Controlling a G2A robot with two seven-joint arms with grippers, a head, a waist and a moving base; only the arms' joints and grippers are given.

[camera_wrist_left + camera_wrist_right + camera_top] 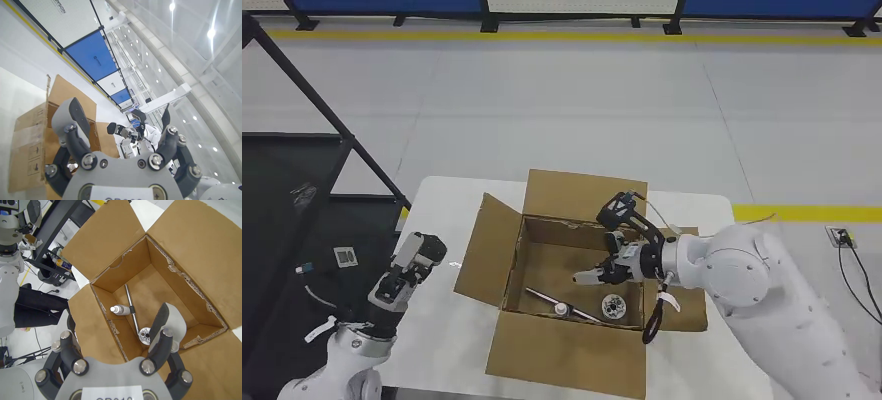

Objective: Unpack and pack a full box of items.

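Observation:
An open cardboard box (542,352) stands on the white table (442,215) with its flaps spread outward. On its floor lie a metal rod (130,303), a small white-capped bottle (121,310) and a round metal disc (144,334) with holes. My right gripper (604,262) hangs open over the box's right half, one finger (164,321) just above the disc, holding nothing. My left gripper (122,115) stands open and empty off the box's left side (412,262), tilted upward, with the box's flap (32,136) beside it.
A black metal frame (332,130) and dark equipment stand left of the table. The box's left flap (477,250) juts toward my left arm. A black bin (54,273) sits on the floor left of the table. Bare tabletop (442,330) lies left of the box.

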